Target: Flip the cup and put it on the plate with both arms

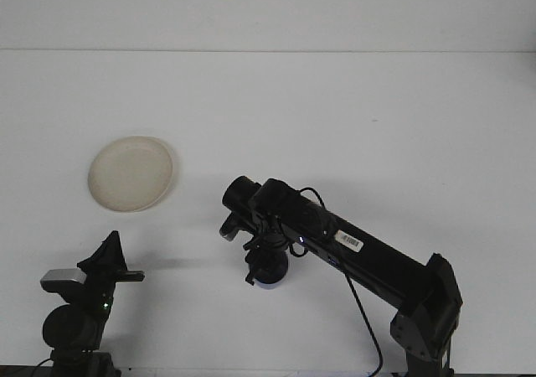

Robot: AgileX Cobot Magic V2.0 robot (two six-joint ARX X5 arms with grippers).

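Cup, a small rounded blue one, sits low on the white desk gripped by the right tool, well right of the round cream plate, which lies nearer the idle left tool, whose opening I cannot tell.

The plate sits on the desk over on the left side, well apart from everything else. The cup is nearer the front, about center, right under the right pincer. The left pincer hangs at the front left corner, in front of the plate.
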